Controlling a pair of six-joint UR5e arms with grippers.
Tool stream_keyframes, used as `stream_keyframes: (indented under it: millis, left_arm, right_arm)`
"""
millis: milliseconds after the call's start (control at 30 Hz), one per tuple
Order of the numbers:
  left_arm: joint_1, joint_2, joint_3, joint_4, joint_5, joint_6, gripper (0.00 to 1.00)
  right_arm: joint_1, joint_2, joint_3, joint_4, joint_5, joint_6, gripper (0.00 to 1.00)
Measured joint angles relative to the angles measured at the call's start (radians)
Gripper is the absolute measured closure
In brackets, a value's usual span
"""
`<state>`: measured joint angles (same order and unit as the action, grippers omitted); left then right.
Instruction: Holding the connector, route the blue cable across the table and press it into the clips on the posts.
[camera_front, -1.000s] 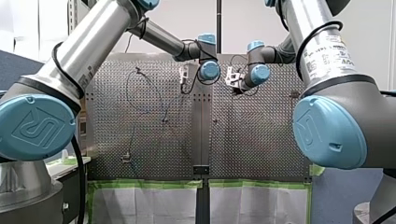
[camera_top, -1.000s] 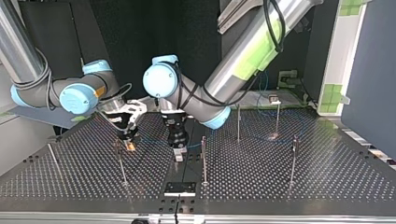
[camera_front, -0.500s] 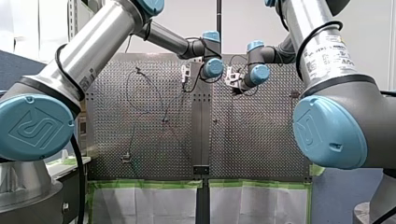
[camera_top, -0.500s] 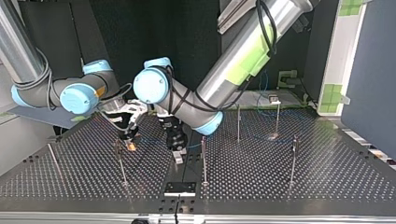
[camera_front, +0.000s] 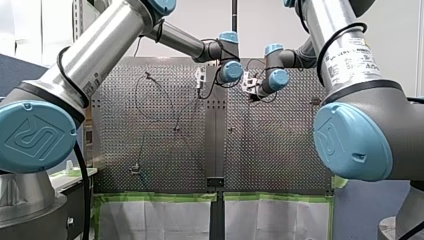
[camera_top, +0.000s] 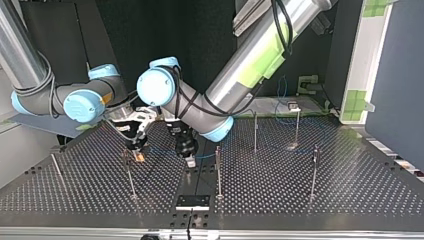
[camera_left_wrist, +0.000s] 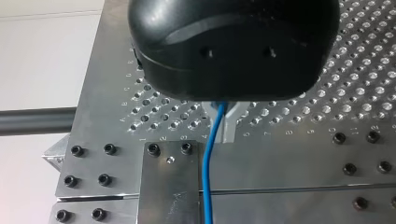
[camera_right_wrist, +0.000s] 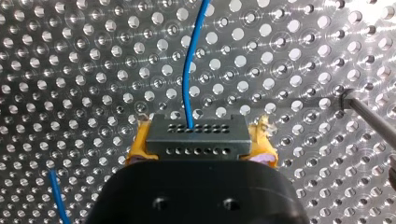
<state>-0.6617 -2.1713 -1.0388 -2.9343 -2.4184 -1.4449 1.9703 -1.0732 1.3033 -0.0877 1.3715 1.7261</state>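
Note:
The black connector (camera_right_wrist: 196, 135) sits between the yellow pads of my right gripper (camera_right_wrist: 196, 151), which is shut on it just above the perforated table (camera_right_wrist: 70, 93). The blue cable (camera_right_wrist: 189, 70) leaves the connector and runs ahead over the holes. In the top view my right gripper (camera_top: 136, 151) hangs beside a thin post (camera_top: 130, 175). My left gripper (camera_top: 189, 158) is a short way to its right at mid-table. In the left wrist view the blue cable (camera_left_wrist: 210, 163) comes out from under my left gripper (camera_left_wrist: 223, 116) and runs over the table's edge plate.
Several thin posts stand on the table: one (camera_top: 218, 170) close by my left gripper, others (camera_top: 255, 131) (camera_top: 297, 125) (camera_top: 314, 170) toward the top view's right. A small metal plate (camera_top: 192, 201) lies at the near edge. Loose cable curves at the front view's left (camera_front: 170, 100).
My left arm has swung toward the top view's left, and its gripper has shifted slightly back and closer to my right gripper. My right arm has stayed put with the connector.

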Motion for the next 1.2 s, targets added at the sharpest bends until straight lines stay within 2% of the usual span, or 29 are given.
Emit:
stream_keyframes:
  millis: [267, 400, 567, 700, 967, 1200]
  left_arm:
    - [-0.004, 0.0, -0.005, -0.028, -0.004, -0.021, 1.0]
    - [-0.01, 0.002, -0.027, -0.028, -0.006, -0.032, 1.0]
    - [-0.016, 0.02, -0.071, -0.006, -0.019, -0.052, 1.0]
    - [-0.017, 0.046, -0.103, 0.023, -0.021, -0.057, 1.0]
    - [-0.018, 0.098, -0.167, 0.087, 0.012, -0.053, 1.0]
    - [-0.01, 0.104, -0.228, 0.148, 0.071, -0.056, 1.0]
  right_arm:
    - [0.0, 0.0, 0.0, 0.001, -0.001, 0.0, 1.0]
    - [0.0, -0.001, 0.0, 0.01, -0.001, -0.001, 1.0]
    - [0.003, -0.003, 0.001, 0.038, 0.0, -0.002, 1.0]
    - [0.007, -0.016, 0.021, 0.048, 0.001, -0.004, 1.0]
    - [0.003, -0.071, 0.081, 0.044, 0.013, -0.006, 1.0]
    - [0.006, -0.09, 0.138, 0.033, 0.019, -0.026, 1.0]
